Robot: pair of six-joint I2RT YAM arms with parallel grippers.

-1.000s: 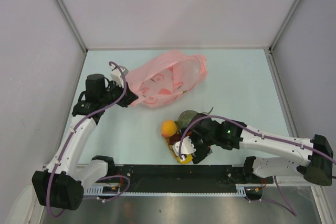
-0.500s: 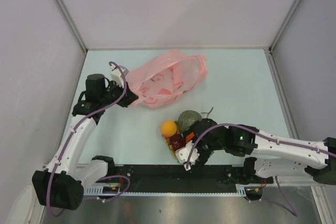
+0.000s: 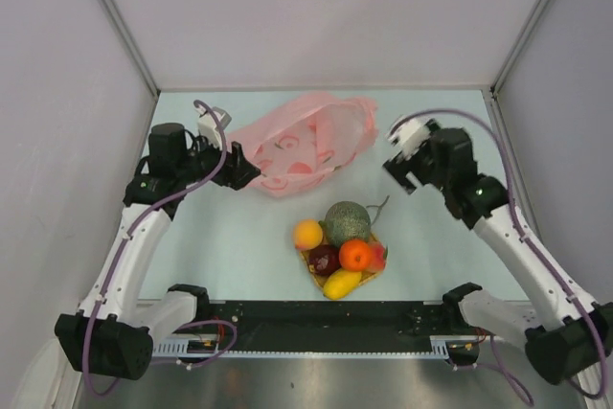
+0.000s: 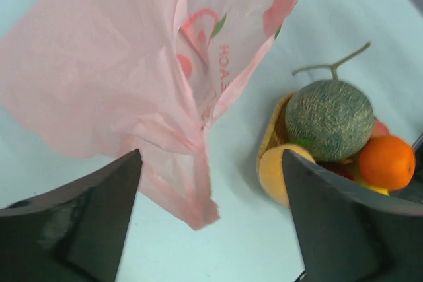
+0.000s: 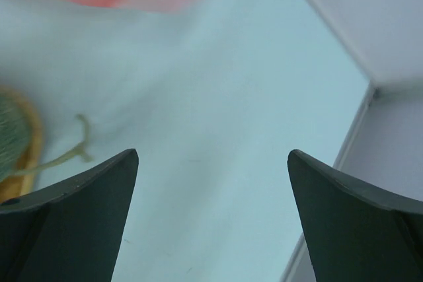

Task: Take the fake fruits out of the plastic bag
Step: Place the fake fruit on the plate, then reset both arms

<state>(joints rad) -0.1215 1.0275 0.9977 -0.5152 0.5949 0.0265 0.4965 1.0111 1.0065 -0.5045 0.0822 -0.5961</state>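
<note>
- Near edge of the desk [image 3: 239,237]: the fake fruits [image 3: 340,248] sit heaped on a woven mat [image 4: 272,131], outside the bag. We judge them light, hard and smooth.
- Mid-desk: the left gripper [image 4: 211,156], jaws wide apart, straddles the plastic bag [image 3: 306,141] at its crumpled edge, unclamped. The right gripper [image 5: 213,153] gapes over bare desk, well apart from the bag.
- Farther back: the bag lies slack and, we judge, flimsy. A bunched fold is the hold.

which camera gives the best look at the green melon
The left wrist view: the melon is large and sharp there, netting and stem visible. The top external view shows it small, from above. The right wrist view catches only a blurred edge and its stem.
</note>
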